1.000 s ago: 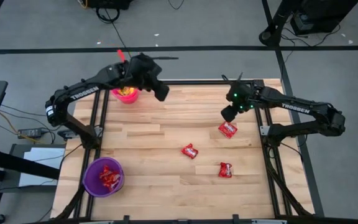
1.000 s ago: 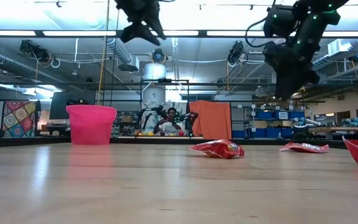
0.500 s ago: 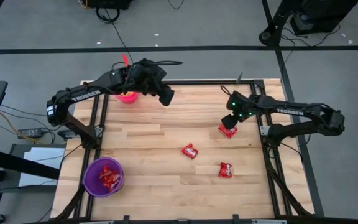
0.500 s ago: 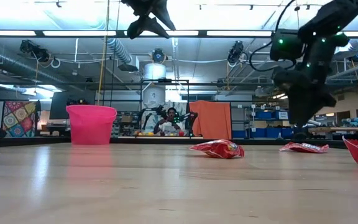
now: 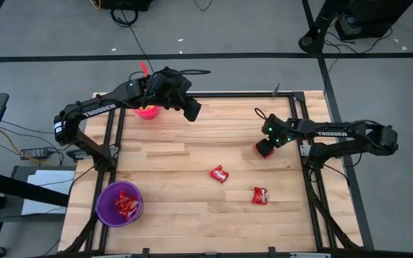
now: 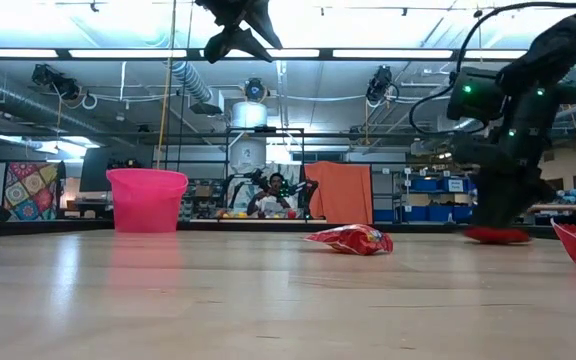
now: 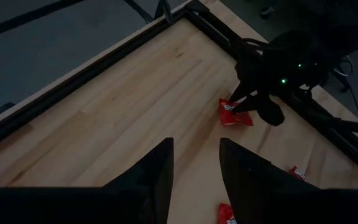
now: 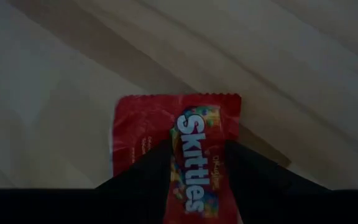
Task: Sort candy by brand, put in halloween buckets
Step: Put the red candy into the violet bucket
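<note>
Right gripper [image 5: 264, 149] down on red Skittles packet [image 8: 178, 149] at table's [image 5: 192, 215] right side, fingers [image 8: 145, 171] spread astride it, not closed; packet flat, long axis along fingers. Left gripper [image 7: 194, 165] parted, empty, raised near pink bucket [image 5: 146, 111].

Grey floor [image 5: 214, 29] around wooden table [image 5: 192, 143]; ceiling strip lights [image 6: 88, 52], orange cloth [image 6: 340, 192] in workshop behind.

Bright overhead glare in low view; dim, murky wrist views.
</note>
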`<state>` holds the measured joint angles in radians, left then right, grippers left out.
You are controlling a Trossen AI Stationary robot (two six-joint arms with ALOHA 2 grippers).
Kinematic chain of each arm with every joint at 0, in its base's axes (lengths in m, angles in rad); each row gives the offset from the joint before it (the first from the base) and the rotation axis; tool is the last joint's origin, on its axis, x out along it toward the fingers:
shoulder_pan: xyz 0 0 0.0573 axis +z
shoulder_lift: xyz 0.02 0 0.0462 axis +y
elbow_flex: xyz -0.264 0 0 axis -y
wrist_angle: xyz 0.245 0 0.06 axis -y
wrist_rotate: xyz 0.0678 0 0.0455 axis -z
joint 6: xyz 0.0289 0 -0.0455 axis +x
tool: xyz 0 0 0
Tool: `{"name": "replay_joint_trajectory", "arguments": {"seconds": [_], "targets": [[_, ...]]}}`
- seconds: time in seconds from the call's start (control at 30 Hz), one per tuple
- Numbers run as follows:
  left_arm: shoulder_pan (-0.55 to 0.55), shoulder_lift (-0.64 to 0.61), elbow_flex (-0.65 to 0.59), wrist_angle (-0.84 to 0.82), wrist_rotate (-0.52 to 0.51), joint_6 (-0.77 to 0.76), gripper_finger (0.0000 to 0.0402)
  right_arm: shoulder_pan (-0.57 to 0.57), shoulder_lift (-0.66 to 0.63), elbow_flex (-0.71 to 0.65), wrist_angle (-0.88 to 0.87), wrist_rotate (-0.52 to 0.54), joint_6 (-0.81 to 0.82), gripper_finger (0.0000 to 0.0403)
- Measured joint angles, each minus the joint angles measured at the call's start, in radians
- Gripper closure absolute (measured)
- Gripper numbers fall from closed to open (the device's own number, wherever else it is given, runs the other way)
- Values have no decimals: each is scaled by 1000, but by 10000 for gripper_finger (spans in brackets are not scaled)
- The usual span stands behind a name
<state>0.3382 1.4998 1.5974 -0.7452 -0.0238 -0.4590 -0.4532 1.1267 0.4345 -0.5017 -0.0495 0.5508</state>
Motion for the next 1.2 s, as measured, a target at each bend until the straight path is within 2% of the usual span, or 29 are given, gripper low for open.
{"name": "replay_joint_trajectory", "arguments": {"seconds": [0.3,0.4,0.5,0.7,0.77,1.0,1.2], "targets": [[0,0,0,0,0,-1,266,1,-4,-60,62,10,29,241],[0,0,0,0,0,-1,266,1,-4,-72,62,10,51,253],[0,0,0,0,0,-1,266,1,-4,-74,63,18,53,283],[0,0,0,3,0,-13,266,1,-4,-75,72,30,53,373],[0,0,0,11,0,-17,266,1,-4,-75,75,31,46,391],[2,0,0,53,-1,-17,266,0,4,-20,56,-15,35,399],[32,1,24,46,-1,-17,266,0,-22,118,64,-107,-21,400]]}}
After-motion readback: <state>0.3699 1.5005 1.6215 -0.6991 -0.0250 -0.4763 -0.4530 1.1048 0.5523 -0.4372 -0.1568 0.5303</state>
